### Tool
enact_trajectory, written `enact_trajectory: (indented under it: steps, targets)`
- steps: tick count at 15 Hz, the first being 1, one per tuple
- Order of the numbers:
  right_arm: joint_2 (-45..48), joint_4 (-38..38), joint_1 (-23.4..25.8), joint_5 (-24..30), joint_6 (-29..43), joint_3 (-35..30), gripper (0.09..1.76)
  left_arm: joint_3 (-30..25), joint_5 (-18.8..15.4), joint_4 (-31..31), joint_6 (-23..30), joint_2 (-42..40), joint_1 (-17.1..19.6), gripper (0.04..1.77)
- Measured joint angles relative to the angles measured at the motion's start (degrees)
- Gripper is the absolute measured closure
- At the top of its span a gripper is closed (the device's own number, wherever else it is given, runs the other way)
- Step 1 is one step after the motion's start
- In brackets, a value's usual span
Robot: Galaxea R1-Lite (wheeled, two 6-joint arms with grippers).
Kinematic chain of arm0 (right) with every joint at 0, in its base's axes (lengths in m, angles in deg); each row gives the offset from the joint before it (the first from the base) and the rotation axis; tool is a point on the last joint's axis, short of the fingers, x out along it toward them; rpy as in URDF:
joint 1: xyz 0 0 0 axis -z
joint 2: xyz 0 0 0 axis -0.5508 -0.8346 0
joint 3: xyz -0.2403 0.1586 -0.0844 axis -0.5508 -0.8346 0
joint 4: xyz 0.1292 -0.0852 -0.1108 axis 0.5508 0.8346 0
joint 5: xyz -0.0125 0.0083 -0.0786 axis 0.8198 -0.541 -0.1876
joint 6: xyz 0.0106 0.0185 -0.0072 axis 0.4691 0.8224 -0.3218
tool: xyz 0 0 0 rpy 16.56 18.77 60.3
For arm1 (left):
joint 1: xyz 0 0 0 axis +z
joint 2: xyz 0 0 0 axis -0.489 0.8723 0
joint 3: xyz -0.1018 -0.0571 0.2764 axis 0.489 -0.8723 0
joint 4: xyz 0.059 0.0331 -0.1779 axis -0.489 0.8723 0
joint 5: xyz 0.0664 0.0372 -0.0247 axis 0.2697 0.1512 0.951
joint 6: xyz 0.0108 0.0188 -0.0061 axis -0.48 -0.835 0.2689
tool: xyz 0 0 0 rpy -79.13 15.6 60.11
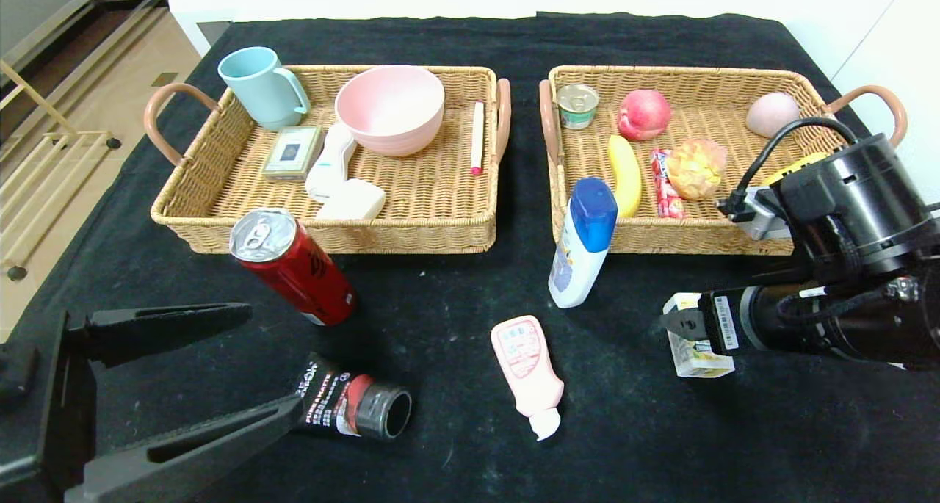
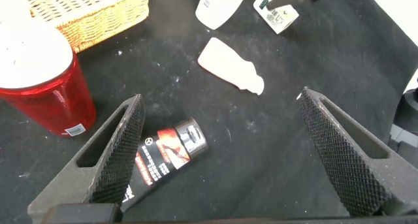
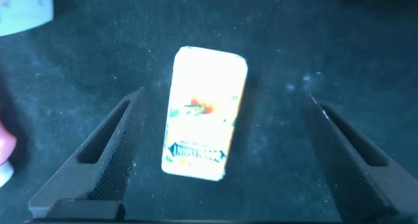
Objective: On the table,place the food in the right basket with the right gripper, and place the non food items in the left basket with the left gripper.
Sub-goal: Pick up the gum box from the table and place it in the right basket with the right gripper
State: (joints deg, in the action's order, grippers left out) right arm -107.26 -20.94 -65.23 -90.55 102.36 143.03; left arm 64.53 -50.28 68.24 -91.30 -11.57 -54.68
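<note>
Two-arm sorting scene on the table (image 1: 455, 297), seen from the head camera and both wrists.

Right gripper (image 3: 222, 152): jaws spread wide, holding nothing. The carton (image 3: 204, 113) lies flat on the cloth in the gap between the two fingers, nearer one finger than the other and touching neither. In the head view the gripper (image 1: 679, 325) hangs directly over the carton (image 1: 698, 356), with the arm reaching in from the right. The right basket (image 1: 661, 235) stands beyond the jaws, near them.

Left gripper (image 2: 222, 152): jaws also spread wide and empty. The tube (image 2: 163, 155) lies on its side just inside one finger, close against that finger's inner face; whether they touch cannot be told. The rest of the gap holds only bare cloth. The can (image 2: 39, 80) stands outside the jaws, beyond the same finger. The pink bottle (image 2: 228, 66) lies flat ahead of the fingertips, and the white bottle (image 2: 219, 5) stands farther ahead again. In the head view the left gripper (image 1: 272, 363) sits low at the near left, its fingertips flanking the flat end of the tube (image 1: 352, 407); the can (image 1: 294, 264) leans between the jaws and the left basket (image 1: 330, 235).

White bottle (image 1: 584, 242): upright with a tilt, just in front of the right basket's near wall, between the two grippers. Pink bottle (image 1: 529, 367): flat, cap toward the robot, also between them.

The pear cannot be picked out for certain.
</note>
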Motion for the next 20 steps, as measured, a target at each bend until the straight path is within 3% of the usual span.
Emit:
enact_trajectory:
  steps: [16,20]
  targets:
    - [-3.3,0.1,-0.6,-0.2,0.7,0.1,0.14,0.0,0.1,0.0,-0.7,-0.7,0.0,0.09]
    - [-3.8,0.0,-0.6,-0.3,1.3,0.0,0.77,0.1,0.1,0.0,-0.8,-0.8,0.0,0.09]
